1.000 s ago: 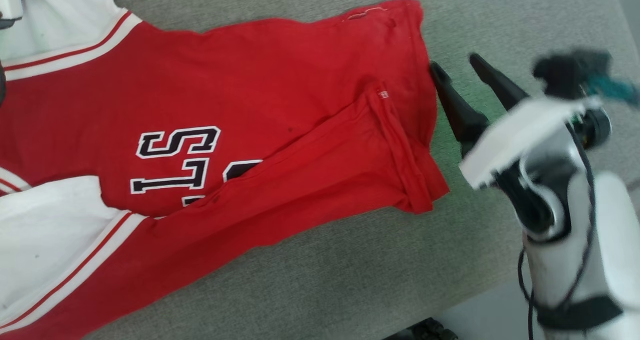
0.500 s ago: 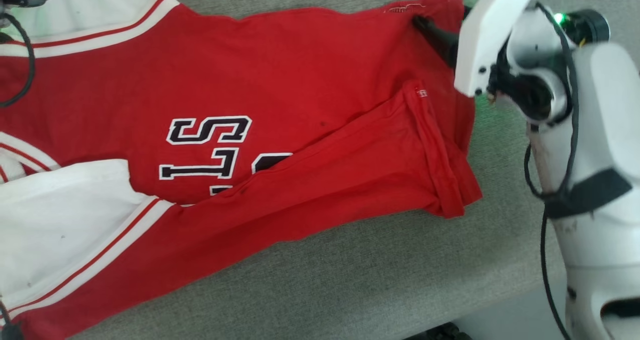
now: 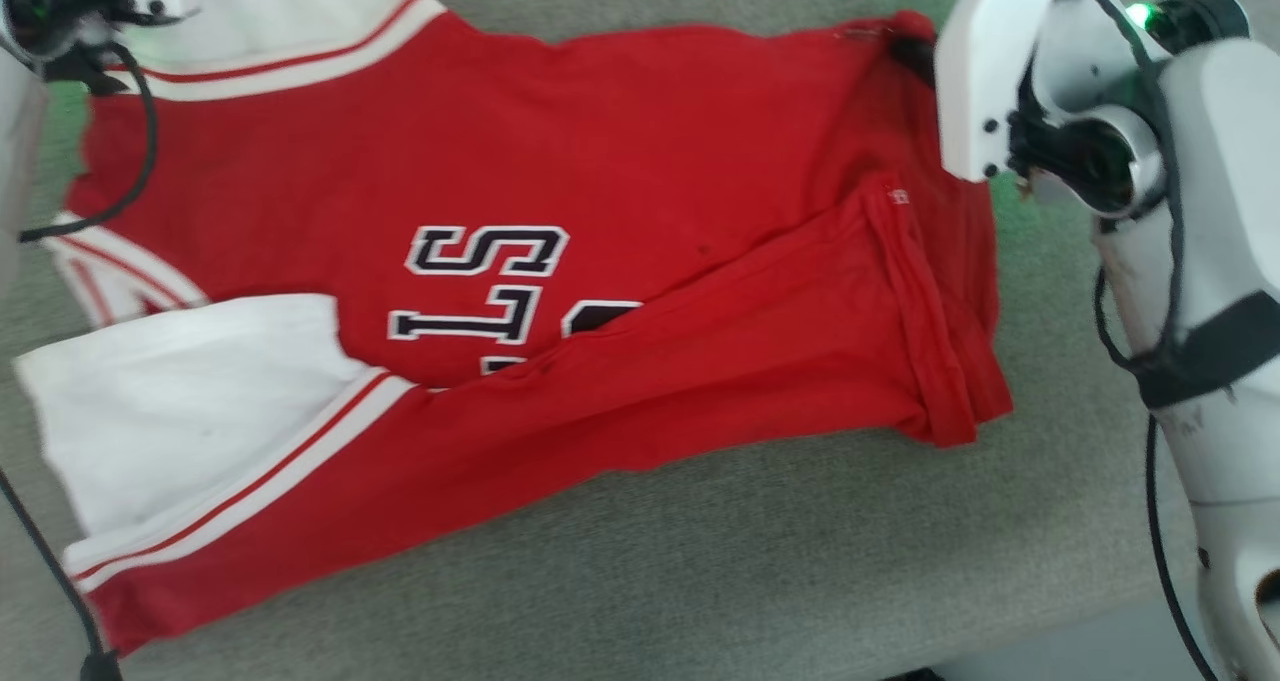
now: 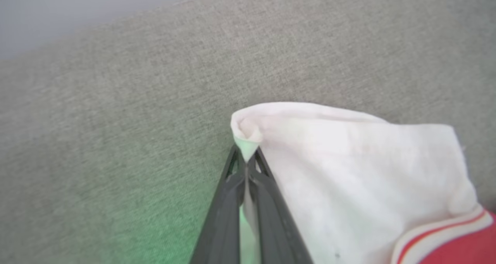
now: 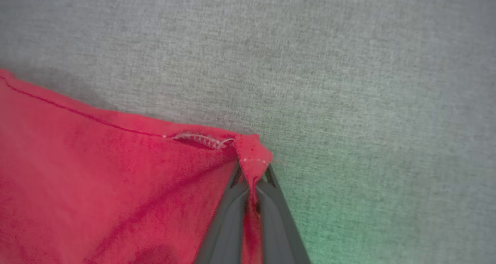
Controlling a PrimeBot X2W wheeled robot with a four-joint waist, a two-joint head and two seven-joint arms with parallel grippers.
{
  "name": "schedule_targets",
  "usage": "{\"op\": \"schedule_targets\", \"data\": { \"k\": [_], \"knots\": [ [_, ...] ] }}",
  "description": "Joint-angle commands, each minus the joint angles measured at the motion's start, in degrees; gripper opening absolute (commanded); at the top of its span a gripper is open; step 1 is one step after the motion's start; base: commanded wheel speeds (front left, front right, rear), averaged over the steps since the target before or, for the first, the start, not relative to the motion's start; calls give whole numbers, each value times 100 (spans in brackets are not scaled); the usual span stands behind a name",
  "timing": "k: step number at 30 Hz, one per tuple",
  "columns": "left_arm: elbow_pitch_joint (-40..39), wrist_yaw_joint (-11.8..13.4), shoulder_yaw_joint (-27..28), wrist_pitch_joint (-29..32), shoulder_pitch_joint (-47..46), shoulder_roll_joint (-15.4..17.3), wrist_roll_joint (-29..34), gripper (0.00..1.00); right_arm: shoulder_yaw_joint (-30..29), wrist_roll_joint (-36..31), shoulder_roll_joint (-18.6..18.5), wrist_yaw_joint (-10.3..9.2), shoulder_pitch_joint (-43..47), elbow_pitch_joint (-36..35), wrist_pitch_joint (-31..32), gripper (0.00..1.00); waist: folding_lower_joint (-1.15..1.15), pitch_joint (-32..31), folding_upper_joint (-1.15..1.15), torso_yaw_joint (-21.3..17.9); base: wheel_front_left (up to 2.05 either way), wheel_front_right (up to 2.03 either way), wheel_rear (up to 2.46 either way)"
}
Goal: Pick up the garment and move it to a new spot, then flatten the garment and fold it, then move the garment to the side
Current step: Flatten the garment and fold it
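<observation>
The garment [image 3: 600,191], a red T-shirt with white sleeves and a black-and-white print, lies spread across the grey surface in the head view, its near side folded over the chest. At its far right hem corner my right gripper [image 3: 905,53] is shut; the right wrist view shows the right gripper [image 5: 252,175] pinching the red hem corner [image 5: 252,149]. My left gripper [image 4: 246,159] is shut on the tip of a white sleeve [image 4: 348,171]. In the head view the left wrist [image 3: 60,6] sits at the top left by that sleeve.
A grey woven surface [image 3: 700,581] lies under the shirt, with bare room along the near side and to the right. Its front edge [image 3: 1050,636] runs at the lower right. A black cable [image 3: 45,551] hangs at the left edge. My pale right forearm [image 3: 1225,261] stands right.
The head camera has shifted, sliding the whole picture rightward. My right gripper, open beside the hem a second ago, has moved to the far hem corner and shut on it.
</observation>
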Motion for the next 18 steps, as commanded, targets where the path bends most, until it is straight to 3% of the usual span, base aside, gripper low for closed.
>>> {"op": "schedule_targets", "data": {
  "k": [1, 11, 18],
  "knots": [
    [22, -39, -6, -69, 118, -16, -62, 0, 23, 2, -72, -4, 194, -5, -64, 0, 0, -189, 0, 171, 0, 0, 0],
    [-360, -204, 30, -264, 349, -78, -299, 0, -93, 105, -705, -4, 856, -833, -491, 0, 0, -950, 0, 733, 0, 0, 0],
    [-1077, -131, 14, -91, 837, 185, -475, 0, -177, 183, -1058, -4, 1477, -1566, -412, 0, 0, -1403, 0, 983, 0, 0, 0]
  ]
}}
